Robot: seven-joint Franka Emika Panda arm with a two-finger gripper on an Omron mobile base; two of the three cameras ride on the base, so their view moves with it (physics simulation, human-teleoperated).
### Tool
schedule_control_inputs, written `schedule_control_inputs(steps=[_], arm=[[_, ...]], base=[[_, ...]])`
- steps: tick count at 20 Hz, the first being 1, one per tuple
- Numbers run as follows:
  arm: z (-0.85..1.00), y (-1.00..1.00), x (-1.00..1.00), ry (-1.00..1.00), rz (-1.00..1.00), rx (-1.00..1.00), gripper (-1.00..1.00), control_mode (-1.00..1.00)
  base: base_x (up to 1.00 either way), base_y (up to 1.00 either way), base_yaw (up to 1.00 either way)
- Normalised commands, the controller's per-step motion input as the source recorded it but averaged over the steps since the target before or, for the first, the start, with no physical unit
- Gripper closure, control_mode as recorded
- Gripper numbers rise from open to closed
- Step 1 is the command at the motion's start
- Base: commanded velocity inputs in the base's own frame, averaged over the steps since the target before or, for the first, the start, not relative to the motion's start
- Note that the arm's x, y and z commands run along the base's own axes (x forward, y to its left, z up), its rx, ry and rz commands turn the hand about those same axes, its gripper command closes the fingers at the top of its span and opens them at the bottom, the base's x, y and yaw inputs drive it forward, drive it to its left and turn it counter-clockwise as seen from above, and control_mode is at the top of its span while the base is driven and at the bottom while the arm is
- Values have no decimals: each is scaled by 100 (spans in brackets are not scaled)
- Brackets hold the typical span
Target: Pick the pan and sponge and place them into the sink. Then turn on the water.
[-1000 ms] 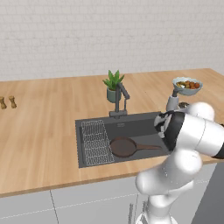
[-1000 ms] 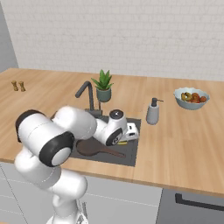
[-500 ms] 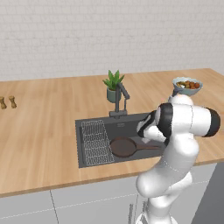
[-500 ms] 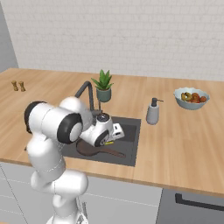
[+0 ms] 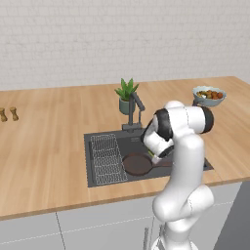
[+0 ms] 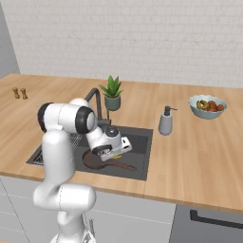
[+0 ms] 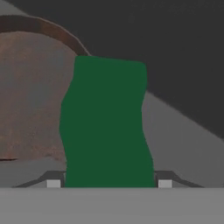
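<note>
sponge over the sink

the gripper grips the green sponge between its jaws, low inside the sink and above its floor. the pan lies on the basin floor beside the wire rack.

Kitchen: sink (wooden counter).

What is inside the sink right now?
The sink holds the pan and a wire rack at one side. The gripper holds the sponge over the pan's edge. The arm covers the sink's right part.
</note>
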Motion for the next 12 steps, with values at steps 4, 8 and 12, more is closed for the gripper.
schedule_control_inputs(steps=[4,8,12], arm=[[-2,-3,0,0,7,5,-100,-100],[15,-2,0,0,1,10,-100,-100],[71,-14,0,0,0,12,-100,-100]], base=[[0,0,0],[0,0,0],[0,0,0]])
